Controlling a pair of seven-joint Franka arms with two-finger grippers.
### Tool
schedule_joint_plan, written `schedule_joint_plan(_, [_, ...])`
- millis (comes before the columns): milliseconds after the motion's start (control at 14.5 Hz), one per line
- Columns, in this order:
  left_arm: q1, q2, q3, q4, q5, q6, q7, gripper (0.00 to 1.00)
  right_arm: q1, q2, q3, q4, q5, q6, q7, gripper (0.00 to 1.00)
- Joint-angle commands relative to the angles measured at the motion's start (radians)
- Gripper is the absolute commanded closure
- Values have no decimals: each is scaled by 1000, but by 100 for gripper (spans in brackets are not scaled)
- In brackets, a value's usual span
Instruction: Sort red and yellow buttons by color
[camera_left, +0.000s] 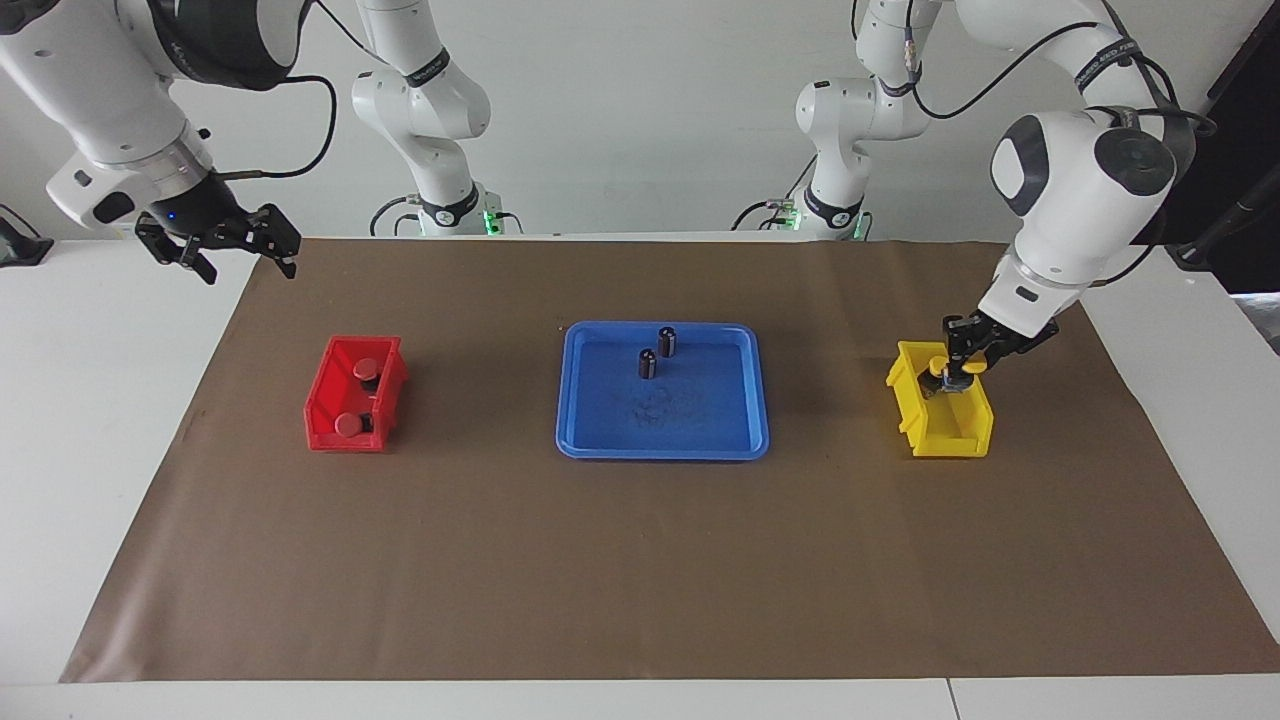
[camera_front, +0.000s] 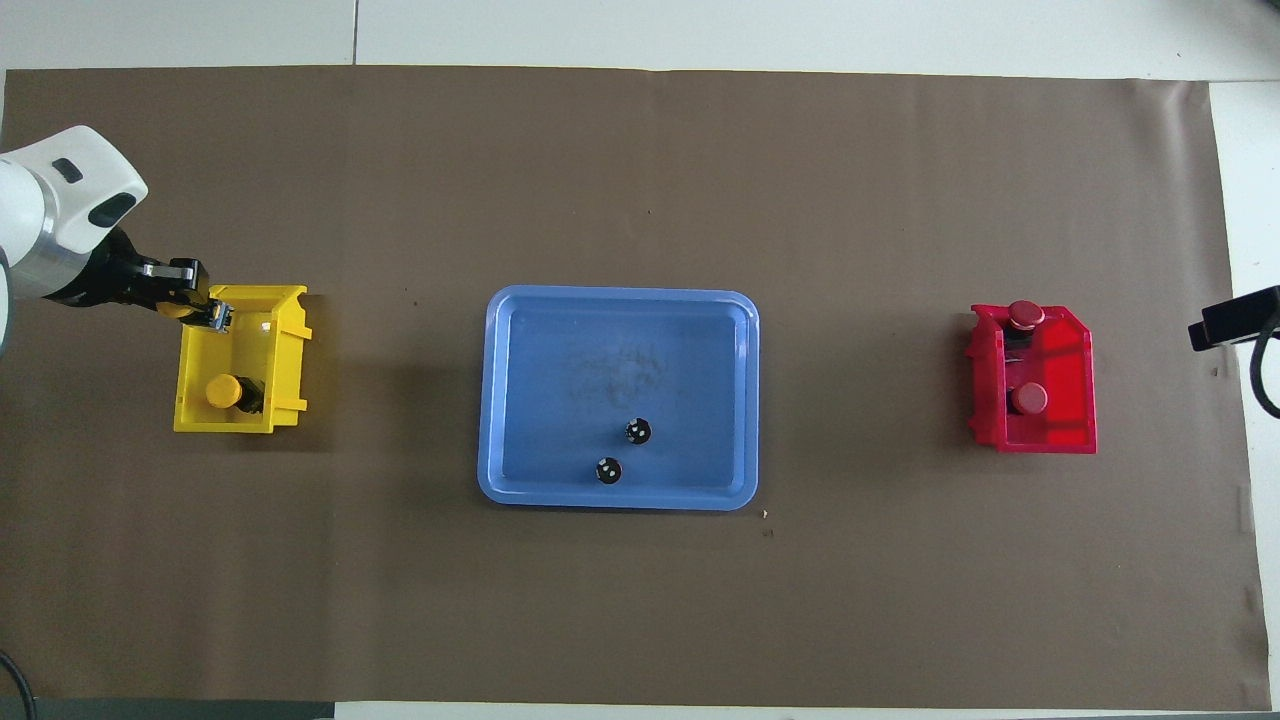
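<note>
The left claw (camera_left: 962, 368) hangs over the yellow plastic bin (camera_left: 968, 428) and grips a round yellow-capped button (camera_front: 180, 306). Another yellow button (camera_front: 222, 391) already lies inside. Both round red-capped buttons (camera_left: 366, 369) sit in the red plastic bin (camera_left: 318, 418). This looks like the last drop: next, let go. The right claw (camera_left: 222, 243) waits wide open, up by the table edge. The held button's dark base is mostly hidden

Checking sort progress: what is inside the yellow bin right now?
In the yellow bin, one yellow button lies free. The left claw is above the bin, holding a second yellow button. The claw hides the bin floor beneath it.
</note>
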Motion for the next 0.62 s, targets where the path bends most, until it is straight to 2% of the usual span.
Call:
schedule_joint_plan(0, [20,-44,-13,-142,16,156,17,99,82,-6,-87,5,-8,-36,28,0])
schedule_joint_plan(344, [20,-9,-13,-240,15,318,13,99,106,6,-107,10,-3,-25,89,0])
schedule_joint_plan(550, [20,16,-13,-251,15,348,14,99,104,6,-100,16,-2,-30,94,0])
